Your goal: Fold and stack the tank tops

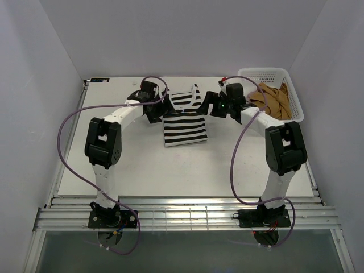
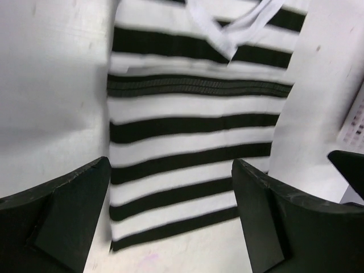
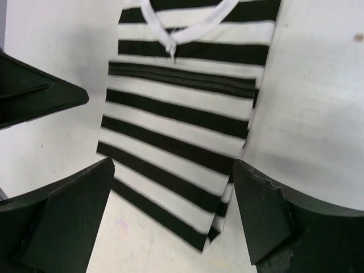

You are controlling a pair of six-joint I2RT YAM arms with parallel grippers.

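Striped tank top point(image 1: 185, 129) lies folded flat on the surface point(image 1: 142, 170), left of the basket point(image 1: 296, 85); long axis runs toward the arm bases, neckline end level with the basket. Right claw point(image 3: 173, 165) hangs between top and basket; left claw point(image 2: 170, 170) hangs on the side away from the basket. Both are spread wide and empty, neither clearly nearer. Tan tank top point(image 1: 273, 99) is heaped in the basket.

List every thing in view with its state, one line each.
Black-and-white striped cloth tank top: folded, flat on the table, unheld.
White plastic mesh basket: upright, at the table's far right corner.
Tan-brown cloth tank top: crumpled in the basket.
Left hand: open, over the striped top.
Right hand: open, over the striped top.
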